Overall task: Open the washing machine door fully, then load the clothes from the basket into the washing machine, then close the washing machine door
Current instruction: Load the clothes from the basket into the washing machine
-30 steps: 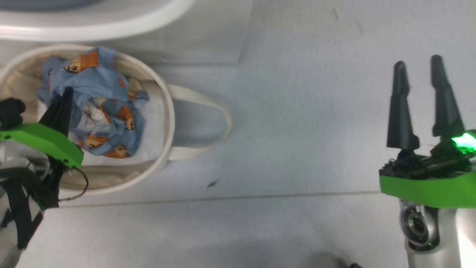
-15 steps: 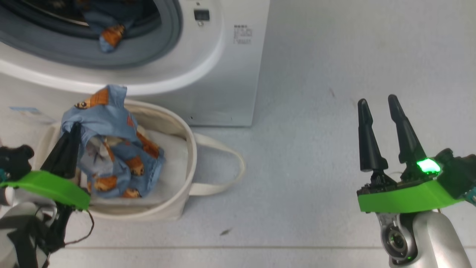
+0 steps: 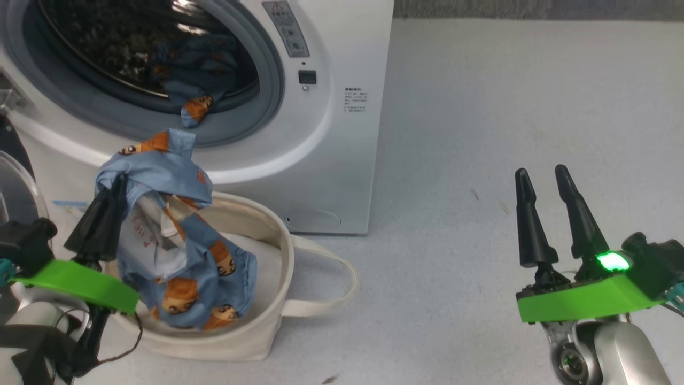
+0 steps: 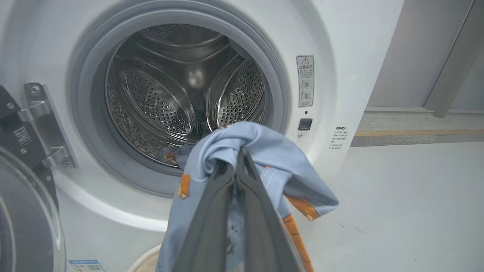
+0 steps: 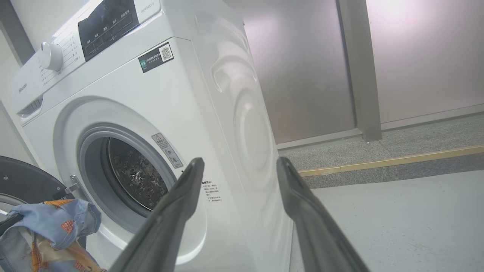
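Fingers of the left gripper [image 3: 118, 184] are pinched tight on a bunched fold of a pale blue garment [image 3: 176, 251] printed with orange-brown cartoon figures. The cloth hangs below them, its lower end trailing into the cream canvas basket [image 3: 256, 342] on the floor. The washing machine [image 3: 331, 107] stands just behind the basket with its door [image 4: 30, 226] swung wide to the left. In the left wrist view the drum mouth [image 4: 181, 98] lies ahead of and above the held cloth, straight along the line of those fingers. Another blue piece [image 3: 195, 85] lies in the drum, one end draped onto the grey gasket. The right gripper [image 3: 541, 172] hovers well apart to the right over bare floor, spread and empty, so the left arm is the nearer. The coming move looks like a forward, upward carry, high enough for the tail to clear the basket rim.
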